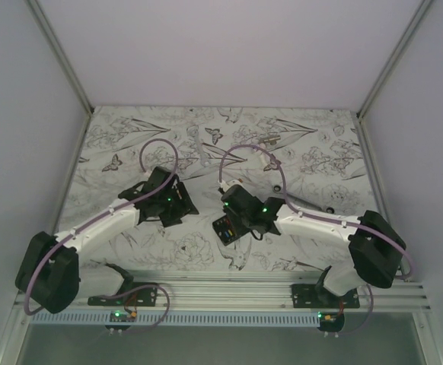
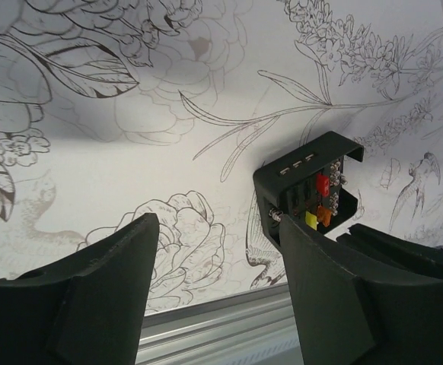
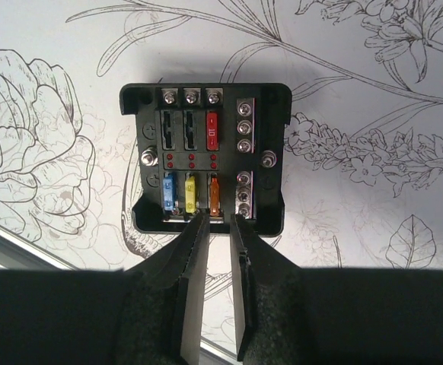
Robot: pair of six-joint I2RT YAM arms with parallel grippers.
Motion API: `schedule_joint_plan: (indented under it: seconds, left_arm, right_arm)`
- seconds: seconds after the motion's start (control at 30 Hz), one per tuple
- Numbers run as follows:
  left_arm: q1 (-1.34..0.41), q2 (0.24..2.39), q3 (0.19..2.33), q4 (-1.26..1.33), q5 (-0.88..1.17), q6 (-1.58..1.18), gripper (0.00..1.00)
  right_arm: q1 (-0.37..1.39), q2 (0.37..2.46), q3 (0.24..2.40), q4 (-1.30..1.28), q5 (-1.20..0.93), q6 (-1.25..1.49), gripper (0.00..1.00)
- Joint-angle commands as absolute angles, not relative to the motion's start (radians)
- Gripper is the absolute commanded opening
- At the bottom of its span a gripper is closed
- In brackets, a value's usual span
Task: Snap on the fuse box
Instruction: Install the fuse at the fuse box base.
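Floral tablecloth (image 1: 130,129), pale walls (image 1: 229,46), alu frame (image 1: 229,293)

Soft overhead light leaves the top view evenly lit but slightly dim and greyish (green lamps (image 1: 264,207) on the arms (image 1: 100,222) glow as dots). In the right wrist view the fuse box (image 3: 206,160) is sharp with a faint shadow rim, while the left wrist view carries a broad soft shadow across its upper left.

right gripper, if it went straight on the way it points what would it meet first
The fuse box: the right gripper aims its fingers at the near rim, just below the orange fuse. They may be touching it; depth is unclear.
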State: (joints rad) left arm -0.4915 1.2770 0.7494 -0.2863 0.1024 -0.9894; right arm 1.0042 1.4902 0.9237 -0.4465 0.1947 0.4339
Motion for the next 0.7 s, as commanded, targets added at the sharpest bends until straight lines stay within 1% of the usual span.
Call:
schedule_joint_plan:
  seconds: [0.0,0.27,0.5,0.67]
  left_arm:
    - [-0.461,1.23,0.731,-0.35,0.109,-0.925,0.68]
    - [-0.441,1.232,0.735,-0.358,0.124,-0.9,0.72]
    - [-0.436,1.235,0.733,-0.36,0.127,-0.893,0.82]
    - [-0.433,1.235,0.728,-0.36,0.127,-0.888,0.83]
  right_arm:
    - [0.978,1.508,0.98,-0.462,0.124,0.435,0.21]
    - [0.959,1.547,1.0,-0.459,0.102,0.429,0.17]
    - [0.959,1.56,1.002,-0.466,0.102,0.435,0.16]
    - [0.959,1.603,1.005,-0.47,0.101,0.434,0.12]
